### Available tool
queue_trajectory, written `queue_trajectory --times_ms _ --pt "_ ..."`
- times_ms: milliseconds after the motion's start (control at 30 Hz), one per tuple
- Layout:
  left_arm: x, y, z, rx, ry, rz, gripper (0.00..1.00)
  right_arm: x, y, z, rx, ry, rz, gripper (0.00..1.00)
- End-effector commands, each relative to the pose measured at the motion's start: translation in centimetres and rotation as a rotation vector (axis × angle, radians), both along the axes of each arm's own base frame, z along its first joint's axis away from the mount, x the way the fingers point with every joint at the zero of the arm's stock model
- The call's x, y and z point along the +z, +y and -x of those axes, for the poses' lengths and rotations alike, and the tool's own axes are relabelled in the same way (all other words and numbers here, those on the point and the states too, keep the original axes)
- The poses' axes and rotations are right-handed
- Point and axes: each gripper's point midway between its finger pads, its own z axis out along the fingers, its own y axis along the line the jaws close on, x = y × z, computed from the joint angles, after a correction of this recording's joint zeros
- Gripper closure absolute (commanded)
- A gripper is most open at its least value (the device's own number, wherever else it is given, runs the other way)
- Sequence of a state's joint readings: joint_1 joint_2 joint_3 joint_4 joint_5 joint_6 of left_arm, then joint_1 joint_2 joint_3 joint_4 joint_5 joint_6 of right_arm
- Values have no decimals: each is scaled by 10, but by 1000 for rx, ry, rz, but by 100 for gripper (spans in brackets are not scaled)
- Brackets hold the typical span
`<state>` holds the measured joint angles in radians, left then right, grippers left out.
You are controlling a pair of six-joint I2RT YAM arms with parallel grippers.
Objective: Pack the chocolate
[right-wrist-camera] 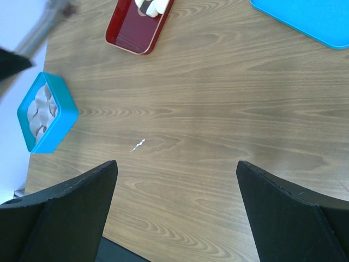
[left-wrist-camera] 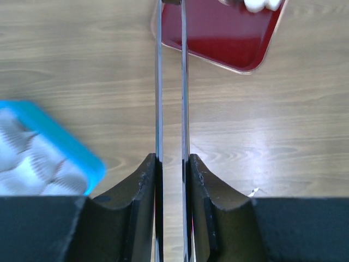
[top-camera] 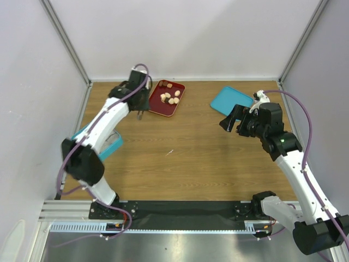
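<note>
Several small pale and dark chocolate pieces (top-camera: 172,97) lie in a red tray (top-camera: 163,105) at the back of the table. My left gripper (top-camera: 139,105) hovers just left of the tray, shut on thin metal tongs (left-wrist-camera: 158,82). The two blades stand close together and run out of the top of the left wrist view, over the red tray's (left-wrist-camera: 218,38) corner; their tips are hidden. A pale chocolate piece (left-wrist-camera: 262,4) shows at that view's top edge. My right gripper (top-camera: 231,121) is open and empty, over bare wood (right-wrist-camera: 177,207).
A teal box (right-wrist-camera: 46,112) lined with white paper cups sits at the left, partly under the left arm (top-camera: 103,146). Its flat teal lid (top-camera: 232,101) lies at the back right. A tiny white scrap (right-wrist-camera: 137,144) lies mid-table. White walls enclose the table.
</note>
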<state>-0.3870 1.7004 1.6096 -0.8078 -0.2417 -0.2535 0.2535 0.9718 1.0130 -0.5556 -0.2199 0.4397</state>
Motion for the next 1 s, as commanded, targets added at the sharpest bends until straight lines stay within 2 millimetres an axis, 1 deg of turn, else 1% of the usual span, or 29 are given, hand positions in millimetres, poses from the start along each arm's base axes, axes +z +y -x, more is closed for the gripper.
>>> queue_trajectory --times_ms 0,33,67,100,133,167,200,233,267,300,367,400,500,567,667,800,967 --pt "43 49 37 108 -71 -13 78 21 5 2 28 -74 -29 1" --pt "42 57 45 134 -68 -7 77 22 7 3 37 -74 -35 1" --pt "44 74 51 183 -74 1 77 23 8 4 40 -78 -41 1" --pt "31 85 63 209 -41 0 77 23 10 5 50 -78 -47 1" --pt "41 95 74 242 -74 25 78 24 11 6 58 -79 -52 1" --pt "39 105 81 272 -74 32 78 24 13 7 64 -82 -54 1" --pt "28 125 91 332 -51 29 78 24 15 8 74 -81 -57 1" --pt "36 134 100 356 -84 42 78 24 16 9 80 -82 -59 1" --pt "34 142 105 381 -83 40 77 24 17 9 84 -83 -60 1" --pt "28 156 114 424 -68 30 77 24 19 10 94 -83 -64 1" --pt "26 173 124 481 -70 2 76 26 22 11 103 -87 -70 1" --pt "18 183 130 512 -47 -2 76 27 24 12 112 -90 -73 1" --pt "4 197 141 559 -12 11 76 29 27 13 122 -92 -77 1" --pt "0 205 145 588 -9 5 76 30 28 13 125 -93 -77 1" --pt "-10 212 150 611 10 1 76 31 29 14 129 -101 -73 1" --pt "-25 213 152 606 32 16 75 31 28 15 124 -103 -64 1" --pt "-36 212 148 596 47 25 74 31 28 13 124 -103 -64 1"
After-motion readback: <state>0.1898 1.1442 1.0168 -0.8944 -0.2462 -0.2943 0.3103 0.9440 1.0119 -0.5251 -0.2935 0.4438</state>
